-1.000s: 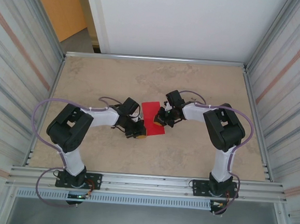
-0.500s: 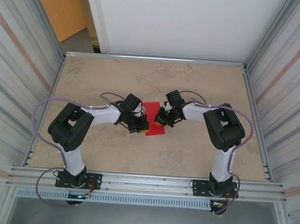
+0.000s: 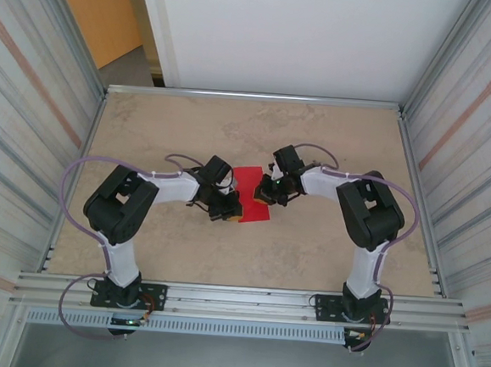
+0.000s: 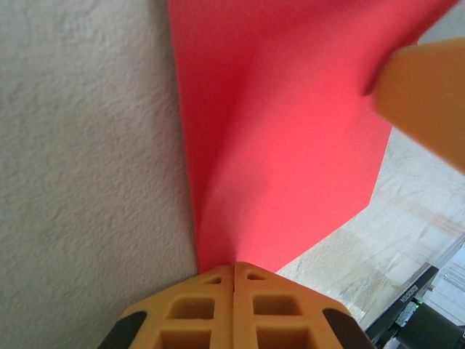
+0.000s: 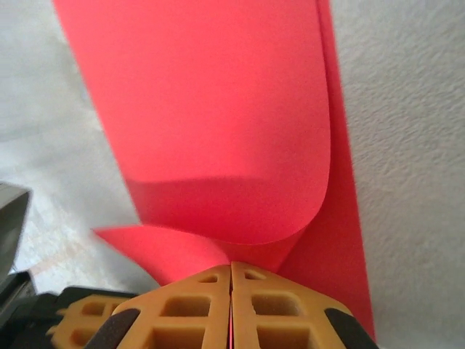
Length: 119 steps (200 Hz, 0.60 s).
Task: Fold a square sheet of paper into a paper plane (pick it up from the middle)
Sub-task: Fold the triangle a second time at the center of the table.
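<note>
The square sheet of paper is bright red and lies mid-table between my two arms. My left gripper is at its near-left corner. In the left wrist view the fingertips are pressed together, and the sheet narrows into them with a crease rising from the tips. My right gripper is at the sheet's right edge, shut on the paper, which curls up and over in front of it; a red line shows between its pads. One right finger shows beyond the sheet. The paper plane is out of view.
The beige table is fenced by metal walls at left and right, with a rail along the near edge. Bare tabletop lies behind and in front of the sheet.
My left gripper has slid a little toward the back and right along the sheet's near-left corner, and its elbow followed. The right gripper has stayed where it was.
</note>
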Each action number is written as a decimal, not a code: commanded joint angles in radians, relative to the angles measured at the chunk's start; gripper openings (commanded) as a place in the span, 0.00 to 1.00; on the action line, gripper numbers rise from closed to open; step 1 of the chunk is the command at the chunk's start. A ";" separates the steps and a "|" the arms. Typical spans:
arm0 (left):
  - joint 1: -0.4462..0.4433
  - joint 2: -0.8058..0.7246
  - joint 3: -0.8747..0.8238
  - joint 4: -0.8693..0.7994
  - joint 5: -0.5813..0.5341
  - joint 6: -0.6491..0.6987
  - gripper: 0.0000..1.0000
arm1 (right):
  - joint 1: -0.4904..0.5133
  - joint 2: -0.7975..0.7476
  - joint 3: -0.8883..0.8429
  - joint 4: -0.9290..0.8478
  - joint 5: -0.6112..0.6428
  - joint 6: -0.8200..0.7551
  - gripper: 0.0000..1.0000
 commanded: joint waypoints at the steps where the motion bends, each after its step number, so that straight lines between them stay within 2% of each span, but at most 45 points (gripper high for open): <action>1: 0.006 0.037 0.005 -0.093 -0.035 0.012 0.02 | 0.031 -0.087 0.028 -0.030 0.044 -0.088 0.10; 28: 0.006 0.039 0.006 -0.091 -0.029 0.015 0.00 | 0.081 -0.082 0.002 -0.025 0.091 -0.084 0.06; 59: 0.007 0.038 0.005 -0.088 -0.027 0.016 0.00 | 0.114 -0.051 -0.020 0.027 0.075 -0.061 0.01; 119: 0.006 0.037 -0.004 -0.077 -0.024 0.008 0.00 | 0.134 0.009 -0.017 0.060 0.078 -0.055 0.00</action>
